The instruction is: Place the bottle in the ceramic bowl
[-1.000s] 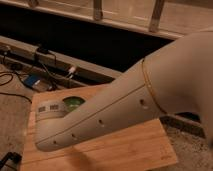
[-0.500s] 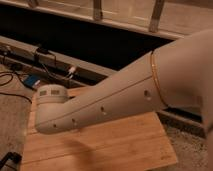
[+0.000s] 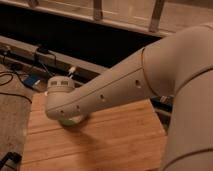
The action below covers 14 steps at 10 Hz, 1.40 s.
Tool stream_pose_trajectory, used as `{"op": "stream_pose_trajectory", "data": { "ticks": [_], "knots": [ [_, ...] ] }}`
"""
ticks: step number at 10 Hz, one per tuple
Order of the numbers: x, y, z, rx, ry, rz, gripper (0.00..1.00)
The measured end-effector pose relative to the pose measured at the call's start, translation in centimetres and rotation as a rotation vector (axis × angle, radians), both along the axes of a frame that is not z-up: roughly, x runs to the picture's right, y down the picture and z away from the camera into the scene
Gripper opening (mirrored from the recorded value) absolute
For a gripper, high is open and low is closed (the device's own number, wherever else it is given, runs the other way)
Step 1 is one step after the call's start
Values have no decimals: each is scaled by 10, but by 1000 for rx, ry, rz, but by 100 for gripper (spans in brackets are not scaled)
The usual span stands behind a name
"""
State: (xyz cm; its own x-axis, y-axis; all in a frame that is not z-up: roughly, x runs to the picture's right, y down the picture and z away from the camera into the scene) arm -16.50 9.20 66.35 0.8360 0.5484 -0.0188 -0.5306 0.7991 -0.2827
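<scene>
My white arm (image 3: pixel 125 87) reaches across the view from the right, and its rounded end (image 3: pixel 62 100) hangs over the far left part of the wooden table (image 3: pixel 115 142). The gripper is hidden beneath that end, so it does not show. Only a pale green sliver of the ceramic bowl (image 3: pixel 74 120) shows under the arm's end, resting on the table. The bottle is hidden or out of view.
Dark cables (image 3: pixel 12 77) and a small blue object (image 3: pixel 31 81) lie on the floor left of the table. A long metal rail (image 3: pixel 30 50) runs behind the table, with a dark gap beyond it. My body (image 3: pixel 192 125) fills the right side.
The arm's end has shifted right over the bowl. The bowl showed partly one second ago and is now almost wholly covered.
</scene>
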Motion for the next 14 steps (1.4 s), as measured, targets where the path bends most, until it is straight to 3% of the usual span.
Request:
{"op": "stream_pose_trajectory", "data": {
  "ticks": [3,6,9,11,14],
  "knots": [
    [-3,5,9,-30,7,-2,0],
    [10,-2,61,-57,15,12,0],
    [38,-36,94,-55,23,38,0],
    [42,-46,106,-59,-11,64,0],
    [9,-40,117,-86,-80,41,0]
  ]
}}
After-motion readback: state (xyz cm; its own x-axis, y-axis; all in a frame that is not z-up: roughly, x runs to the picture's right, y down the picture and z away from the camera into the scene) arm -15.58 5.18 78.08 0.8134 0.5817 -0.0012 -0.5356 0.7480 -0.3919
